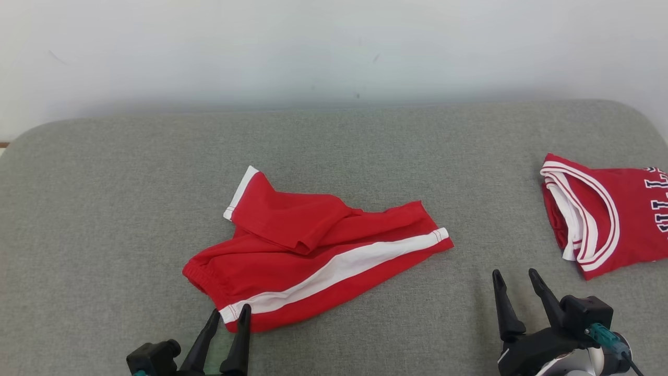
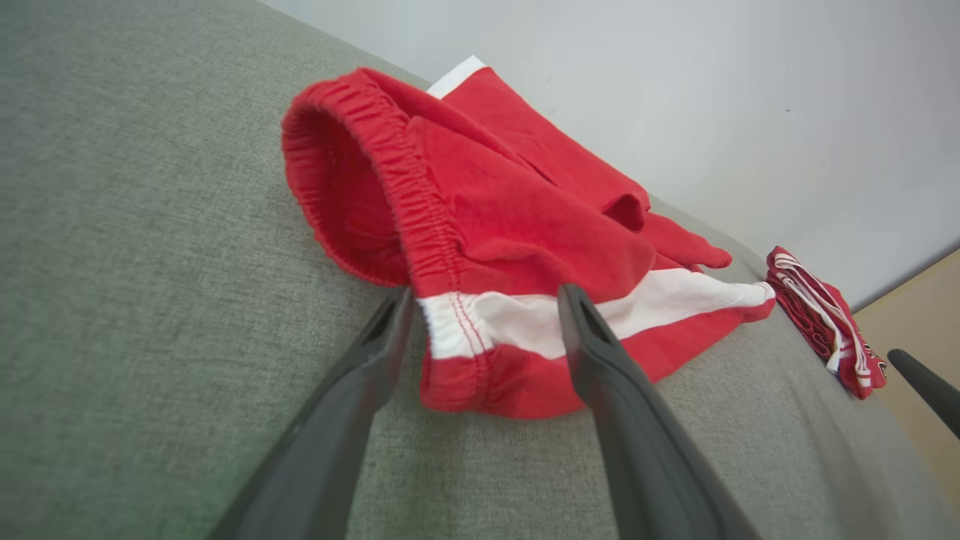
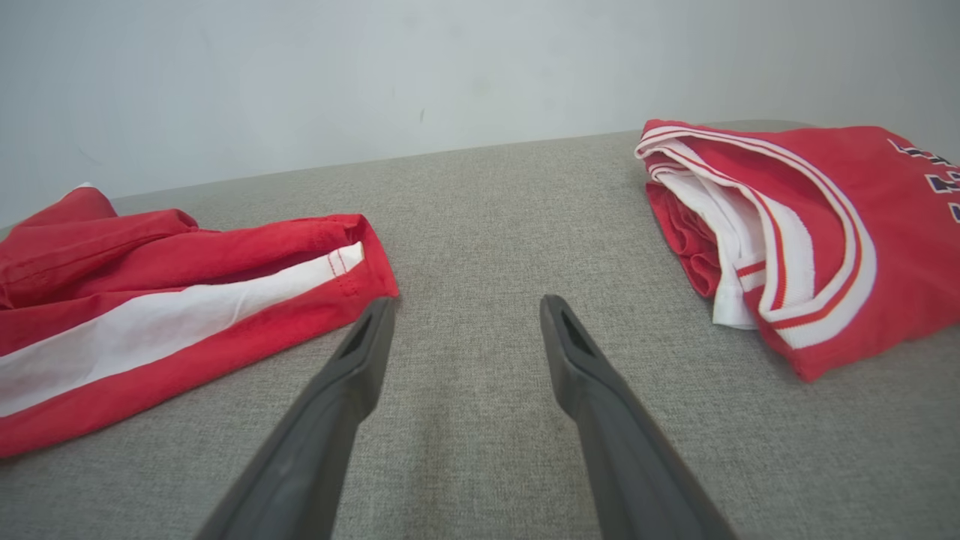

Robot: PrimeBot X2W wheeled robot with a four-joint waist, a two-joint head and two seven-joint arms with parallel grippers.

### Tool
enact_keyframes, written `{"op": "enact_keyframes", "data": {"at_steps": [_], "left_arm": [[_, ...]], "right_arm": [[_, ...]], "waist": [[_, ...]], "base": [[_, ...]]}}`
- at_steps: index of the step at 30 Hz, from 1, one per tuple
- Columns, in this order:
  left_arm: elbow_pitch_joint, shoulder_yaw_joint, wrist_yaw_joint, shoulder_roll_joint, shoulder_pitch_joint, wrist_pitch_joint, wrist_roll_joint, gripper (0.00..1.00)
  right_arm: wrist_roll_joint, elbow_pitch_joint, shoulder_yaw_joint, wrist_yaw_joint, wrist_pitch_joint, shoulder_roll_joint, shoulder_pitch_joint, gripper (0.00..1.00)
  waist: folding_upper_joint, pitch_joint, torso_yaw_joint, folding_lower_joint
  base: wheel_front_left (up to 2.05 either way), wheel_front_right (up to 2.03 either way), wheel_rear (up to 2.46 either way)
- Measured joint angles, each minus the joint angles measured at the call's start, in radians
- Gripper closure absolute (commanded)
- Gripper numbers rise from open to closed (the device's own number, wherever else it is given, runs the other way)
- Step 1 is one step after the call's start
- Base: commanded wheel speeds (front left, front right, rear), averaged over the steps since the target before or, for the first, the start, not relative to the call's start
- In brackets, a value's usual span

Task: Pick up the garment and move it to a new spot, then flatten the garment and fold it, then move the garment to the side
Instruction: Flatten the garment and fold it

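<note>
Straddling a corner of the shorts (image 2: 517, 217), the left gripper (image 2: 486, 300) stands wide; the right gripper (image 3: 465, 315) gapes too, jersey (image 3: 825, 225) at its right.

Lying rumpled, not flat, on the grey cushion (image 1: 104, 209) just below the middle of the head view: red shorts (image 1: 292, 245) with a white side stripe (image 1: 344, 267) running from lower left to right. Elastic waistband (image 1: 201, 271) at the lower left, gaping open in the left wrist view. One leg folded back over the body, white-trimmed hem (image 1: 239, 194) pointing to the upper left.
</note>
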Motion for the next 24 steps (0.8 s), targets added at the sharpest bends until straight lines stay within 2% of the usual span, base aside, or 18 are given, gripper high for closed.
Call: {"op": "enact_keyframes", "data": {"at_steps": [6, 12, 13, 14, 15, 16, 24], "left_arm": [[0.021, -0.003, 0.000, 0.001, 0.006, 0.000, -0.025, 0.00], [0.036, -0.049, 0.000, 0.001, 0.012, 0.000, -0.066, 0.00], [0.037, -0.050, 0.000, 0.000, 0.011, 0.000, -0.066, 0.19], [0.040, -0.050, 0.000, 0.001, 0.010, 0.000, -0.064, 0.58], [0.044, -0.050, 0.000, 0.001, 0.009, 0.000, -0.053, 0.66], [0.045, -0.050, 0.000, 0.001, 0.008, 0.000, -0.051, 1.00], [0.043, -0.045, 0.000, 0.014, -0.012, 0.000, -0.009, 1.00]], "right_arm": [[0.004, 0.000, 0.001, 0.000, 0.000, -0.002, -0.001, 0.00], [0.004, 0.000, -0.007, 0.000, 0.000, -0.002, -0.001, 0.00], [0.004, 0.000, -0.007, 0.000, 0.000, -0.002, -0.001, 0.00], [0.004, 0.001, -0.008, 0.000, 0.000, -0.002, -0.001, 0.00], [0.004, 0.001, -0.008, 0.000, 0.000, -0.001, -0.001, 0.00], [0.004, 0.001, -0.009, 0.000, 0.000, -0.001, -0.001, 0.00], [0.004, 0.000, -0.018, 0.000, 0.000, 0.007, 0.000, 0.00]], "waist": [[0.0000, 0.007, -0.020, 0.0000], [0.0000, 0.015, -0.033, 0.0000], [0.0001, 0.016, -0.033, 0.0000], [0.0000, 0.017, -0.033, 0.0000], [0.0000, 0.017, -0.033, 0.0000], [0.0000, 0.018, -0.032, 0.0000], [0.0000, 0.010, -0.022, 0.0000]], "base": [[0.00, 0.00, 0.00], [0.00, 0.00, 0.00], [0.00, 0.00, 0.00], [0.00, 0.00, 0.00], [0.00, 0.00, 0.00], [0.00, 0.00, 0.00], [0.00, 0.00, 0.00]]}}
